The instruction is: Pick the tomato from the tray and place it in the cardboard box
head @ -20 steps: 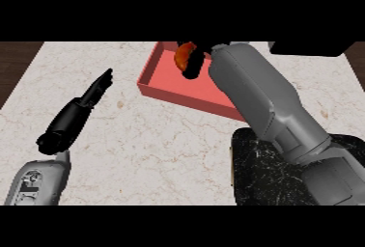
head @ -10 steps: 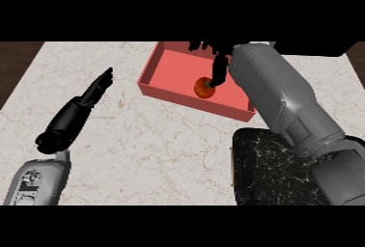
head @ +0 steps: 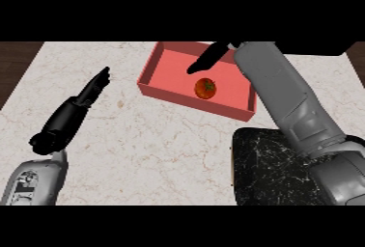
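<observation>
Red-orange tomato (head: 205, 88): lay on the floor of the box, roughly at its middle and a little toward the near wall, with a small green stem mark showing on top.
Box (head: 192, 102): red-pink, open-topped with low walls, sat askew on the far middle part of the bench; the tomato was the only thing seen inside it.
Right hand (head: 208, 59): black, hung over the far part of the box, apart from the tomato and holding nothing.
Right fingers (head: 196, 67): stretched out straight and unclenched, pointing down-left toward the box floor, tips short of the tomato.
Right forearm (head: 285, 96): grey, ran from the lower right corner up across the box's right wall.
Tray (head: 274, 169): dark with white marbling, sat on the bench just nearer than the box, partly hidden by the right forearm.
Left hand (head: 64, 120): black, lay over the left side of the bench, well apart from the box.
Left fingers (head: 96, 87): straight and together, unclenched, pointing up-right, holding nothing.
Bench (head: 143, 144): pale marble with faint brown veins.
</observation>
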